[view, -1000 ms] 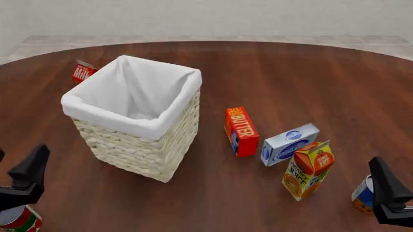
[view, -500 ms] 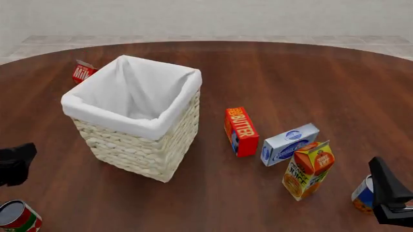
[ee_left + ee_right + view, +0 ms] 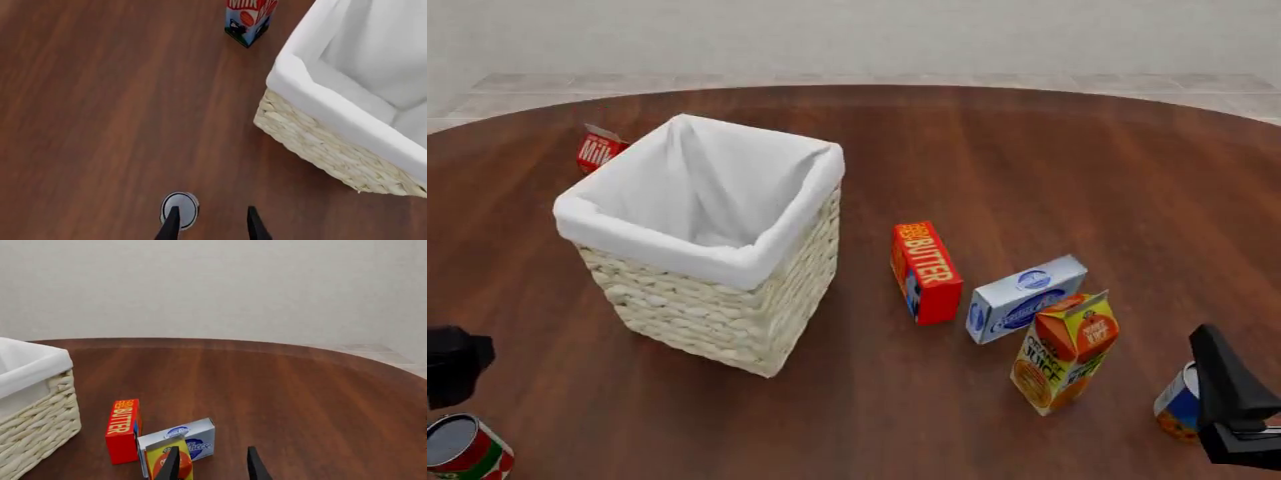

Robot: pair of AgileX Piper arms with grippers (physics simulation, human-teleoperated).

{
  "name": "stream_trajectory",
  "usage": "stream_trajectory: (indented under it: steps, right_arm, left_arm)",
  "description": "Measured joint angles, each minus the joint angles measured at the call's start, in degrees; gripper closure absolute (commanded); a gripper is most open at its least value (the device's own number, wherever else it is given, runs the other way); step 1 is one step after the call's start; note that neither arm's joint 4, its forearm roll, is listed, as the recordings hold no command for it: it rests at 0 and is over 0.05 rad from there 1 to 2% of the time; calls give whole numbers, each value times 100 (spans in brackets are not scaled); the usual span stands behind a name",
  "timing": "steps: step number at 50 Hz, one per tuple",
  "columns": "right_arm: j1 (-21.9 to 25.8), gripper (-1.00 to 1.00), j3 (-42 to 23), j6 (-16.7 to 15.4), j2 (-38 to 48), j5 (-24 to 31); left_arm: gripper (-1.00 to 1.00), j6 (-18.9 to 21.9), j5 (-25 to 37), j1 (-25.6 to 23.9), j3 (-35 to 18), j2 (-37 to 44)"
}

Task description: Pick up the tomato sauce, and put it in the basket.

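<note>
Upright, tomato sauce (image 3: 463, 449): red-green-white label, silvery lid

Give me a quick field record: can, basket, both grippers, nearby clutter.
can: tomato sauce upright on table, near-left of basket, not held
basket: basket upright, nothing visible inside
left gripper: left gripper open above the can, one finger over its lid, not gripping
right gripper: right gripper open, holding nothing
clutter: butter box, cream cheese box, juice carton, milk carton behind basket
</note>
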Motion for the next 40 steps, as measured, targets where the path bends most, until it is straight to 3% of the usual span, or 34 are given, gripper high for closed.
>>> stream_trajectory:
  steps: [23, 40]
  right_arm:
    - [0, -100, 0, 0, 0, 0]
    - [0, -100, 0, 0, 0, 0]
  left_arm:
    - [-100, 374, 579, 428, 104, -12]
    - [-100, 327, 337, 499, 408, 119]
